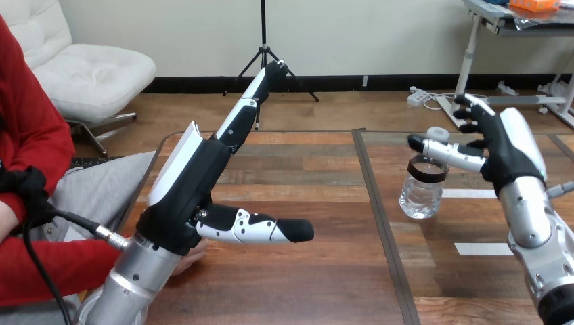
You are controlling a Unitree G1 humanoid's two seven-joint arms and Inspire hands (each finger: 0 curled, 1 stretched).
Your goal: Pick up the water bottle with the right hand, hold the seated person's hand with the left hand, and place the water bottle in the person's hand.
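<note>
Nearest to me, at the left edge of the table [304,277], the person's hand [194,255] lies on the wood, mostly hidden behind my left wrist. I cannot tell whether my wrist touches it. My left hand [186,183] is raised above it, and nothing of mine is curled round it. The fingers [247,108] are straight and together, slanting up and away toward the far side of the table. The thumb sticks out flat to the right over bare wood. That hand is wide open and holds nothing.

Further out, on the right half of the table, the water bottle [421,193] stands upright on the wood. It is clear plastic with a dark band round its neck and a pale cap on top. I cannot tell how much water is in it. Two white strips [483,248] lie on the wood to its right.

My right hand [504,152] is beside the bottle's upper part, palm turned toward it. Its thumb reaches left across the front of the neck, at the dark band, and I cannot tell whether it touches. The fingers are loosely bent just right of the cap, not closed on it. The bottle is not yet gripped.
</note>
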